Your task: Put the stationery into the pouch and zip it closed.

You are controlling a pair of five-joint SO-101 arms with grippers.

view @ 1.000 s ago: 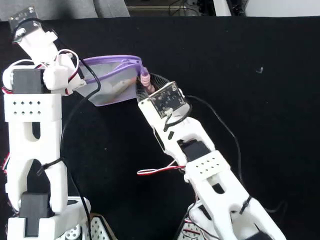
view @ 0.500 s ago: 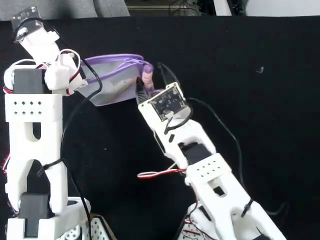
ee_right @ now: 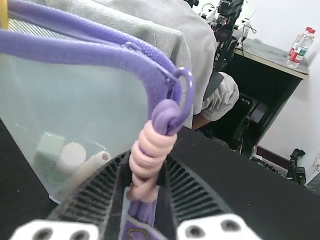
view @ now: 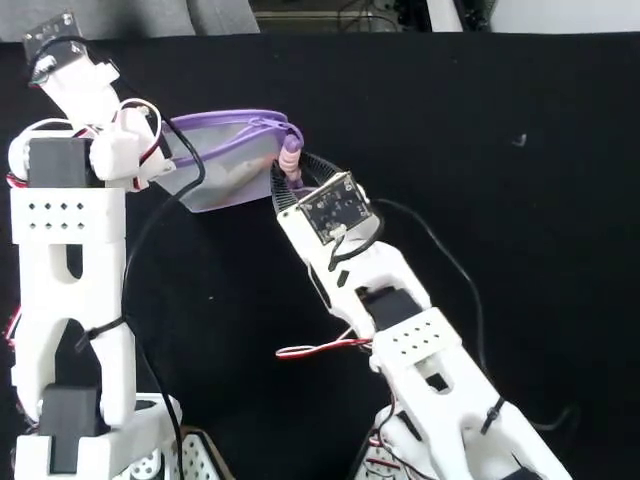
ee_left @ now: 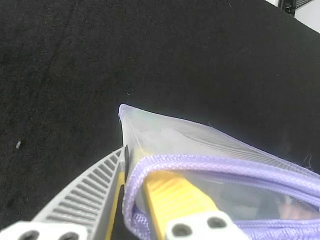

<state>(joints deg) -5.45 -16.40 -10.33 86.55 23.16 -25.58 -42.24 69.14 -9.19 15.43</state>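
Note:
A translucent pouch (view: pixel 225 178) with purple zipper trim hangs above the black table between both arms, its mouth gaping. My left gripper (view: pixel 165 160) is shut on its left end. In the left wrist view the left gripper (ee_left: pixel 131 175) has its yellow finger (ee_left: pixel 170 197) inside the mouth and its grey finger (ee_left: pixel 85 200) outside the pouch (ee_left: pixel 200 145). My right gripper (view: pixel 292 180) is shut on the pink and purple pull cord (view: pixel 291 158) at the pouch's right end. The right gripper (ee_right: pixel 145 172) shows the pull cord (ee_right: pixel 149 150) between its ribbed fingers. Pale stationery pieces (ee_right: pixel 62 155) lie inside the pouch (ee_right: pixel 75 100).
The black table (view: pixel 500 150) stretches open to the right and far side. A red and white wire (view: pixel 310 345) loops off the right arm near the table's middle. Both arm bases stand at the near edge. A desk (ee_right: pixel 272 62) and room clutter lie beyond the table.
The right gripper has shifted slightly with the pull cord, and the zipper end of the pouch has moved a little to the right. The left arm has stayed put.

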